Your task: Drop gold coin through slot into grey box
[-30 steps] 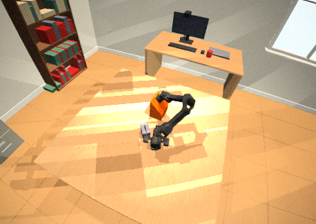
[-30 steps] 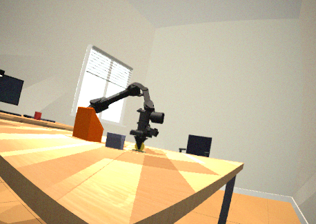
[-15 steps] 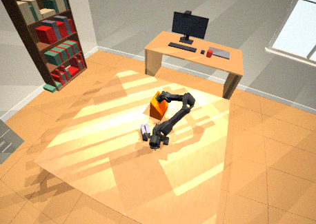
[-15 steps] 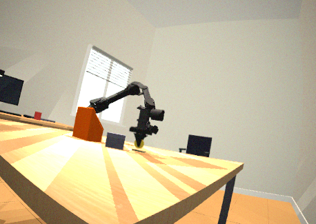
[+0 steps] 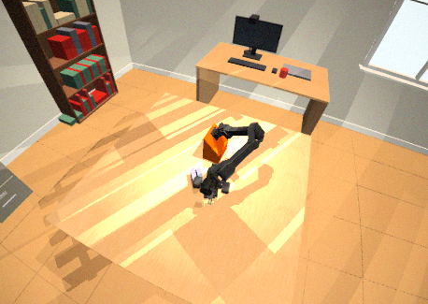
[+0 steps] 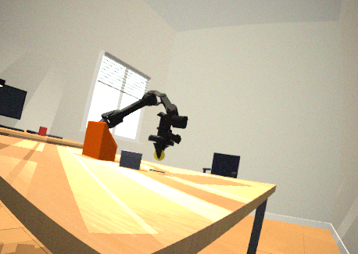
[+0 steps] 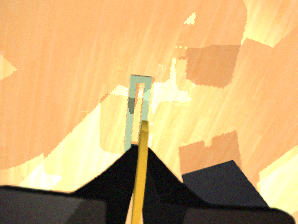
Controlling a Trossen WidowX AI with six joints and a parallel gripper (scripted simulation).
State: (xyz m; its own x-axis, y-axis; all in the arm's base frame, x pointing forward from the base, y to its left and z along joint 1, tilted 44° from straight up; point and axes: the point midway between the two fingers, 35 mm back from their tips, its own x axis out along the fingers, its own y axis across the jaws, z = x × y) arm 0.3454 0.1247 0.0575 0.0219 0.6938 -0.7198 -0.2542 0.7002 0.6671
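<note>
The gold coin (image 6: 161,155) (image 7: 139,175) is on edge between the fingertips, its lower part sticking out below them. My gripper (image 6: 159,153) (image 7: 140,152) is shut on it and holds it above the table. The dark-green holder (image 6: 157,171) (image 7: 141,79) lies flat below the coin, its long slot empty. In the wrist view the coin runs nearly along the slot and hides part of its near end. The grey box (image 5: 196,172) (image 6: 130,159) stands on the table between the gripper and the orange arm base. Its lid slot shows faintly in the top view.
The orange base block (image 5: 215,144) (image 6: 97,143) stands behind the box. A dark block (image 7: 225,185), probably part of the grey box, shows at the lower right of the wrist view. Sunlight and arm shadows cross the wooden table (image 5: 140,207) (image 6: 117,204).
</note>
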